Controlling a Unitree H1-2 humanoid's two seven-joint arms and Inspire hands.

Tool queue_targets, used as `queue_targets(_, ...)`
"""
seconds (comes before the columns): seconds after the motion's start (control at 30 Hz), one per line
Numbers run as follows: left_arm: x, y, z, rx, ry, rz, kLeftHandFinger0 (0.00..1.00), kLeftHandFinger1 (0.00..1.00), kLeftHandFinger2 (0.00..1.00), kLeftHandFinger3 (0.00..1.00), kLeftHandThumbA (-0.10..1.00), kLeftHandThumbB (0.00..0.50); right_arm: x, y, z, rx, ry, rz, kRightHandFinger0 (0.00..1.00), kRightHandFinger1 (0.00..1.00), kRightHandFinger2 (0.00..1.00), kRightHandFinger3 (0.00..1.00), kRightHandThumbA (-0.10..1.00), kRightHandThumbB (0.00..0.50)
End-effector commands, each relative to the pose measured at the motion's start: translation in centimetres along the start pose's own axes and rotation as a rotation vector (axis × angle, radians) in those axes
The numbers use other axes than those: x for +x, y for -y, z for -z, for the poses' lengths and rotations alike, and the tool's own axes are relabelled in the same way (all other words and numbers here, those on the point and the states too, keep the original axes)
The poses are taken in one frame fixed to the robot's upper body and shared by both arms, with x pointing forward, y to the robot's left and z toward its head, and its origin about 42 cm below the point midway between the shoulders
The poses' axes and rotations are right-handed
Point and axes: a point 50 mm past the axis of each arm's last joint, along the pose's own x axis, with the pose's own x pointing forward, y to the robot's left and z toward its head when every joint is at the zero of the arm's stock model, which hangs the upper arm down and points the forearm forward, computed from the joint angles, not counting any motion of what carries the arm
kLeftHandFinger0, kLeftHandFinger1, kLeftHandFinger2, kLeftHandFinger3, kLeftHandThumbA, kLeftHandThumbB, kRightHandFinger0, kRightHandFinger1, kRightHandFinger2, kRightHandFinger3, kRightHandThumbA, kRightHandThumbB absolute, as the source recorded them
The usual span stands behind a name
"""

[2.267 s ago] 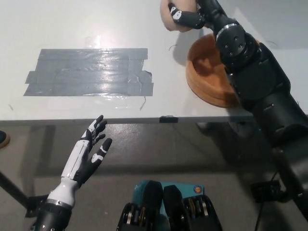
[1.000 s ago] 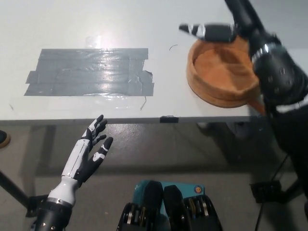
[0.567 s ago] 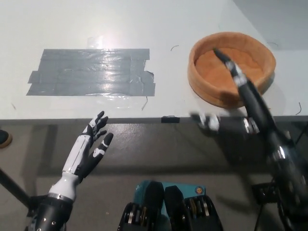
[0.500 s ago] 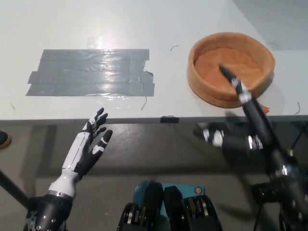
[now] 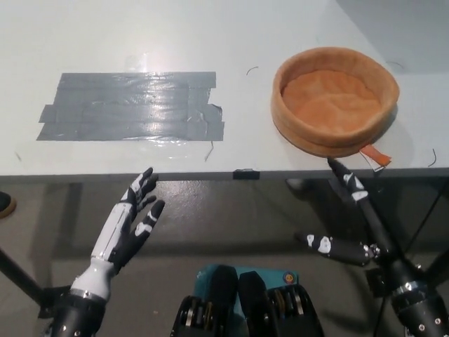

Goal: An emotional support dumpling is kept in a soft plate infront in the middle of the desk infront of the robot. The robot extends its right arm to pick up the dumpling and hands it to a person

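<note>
From my seat I see the round orange soft fabric plate point(image 5: 335, 98) at about one o'clock on the white worktop point(image 5: 140, 35), and it is empty: the dumpling is nowhere in view. So I cannot say where it is; going by the task sentence alone, I judge the handover is probably done, but no person shows in frame to confirm it.

My black right hand point(image 5: 351, 225) hangs below the worktop edge at about four o'clock, fingers spread apart and holding nothing. My white left hand point(image 5: 130, 225) rests low at about seven o'clock, also spread and empty.

On handling, I can only judge from the task wording and the plush look of the plate: a support dumpling ought to be light, squashy and not fragile, with a fabric skin that grips well. I would wrap it around its widest part from above, fingers on one side and thumb opposite, and squeeze gently, since a soft body deforms rather than slips.

A broad patch of grey duct tape point(image 5: 133, 105) lies at eleven o'clock. A small orange tag point(image 5: 374, 154) sticks out at the plate's near edge. The plate's underside and the far worktop are cut off.
</note>
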Motion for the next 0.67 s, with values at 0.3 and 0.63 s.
queue_targets(0.3,-2.1,0.6,0.0,-0.006,0.032,0.002,0.92,1.0,1.0,1.0,0.79,0.26,-1.8,-0.4,1.2,0.039,0.017,0.021,1.0,1.0,1.0,1.0,0.94,0.27)
queue_targets(0.63,-2.6,0.5,0.2,-0.003,0.02,-0.006,0.91,1.0,1.0,1.0,0.8,0.276,-1.6,-0.8,1.2,0.038,0.011,0.005,1.0,1.0,1.0,1.0,0.92,0.287)
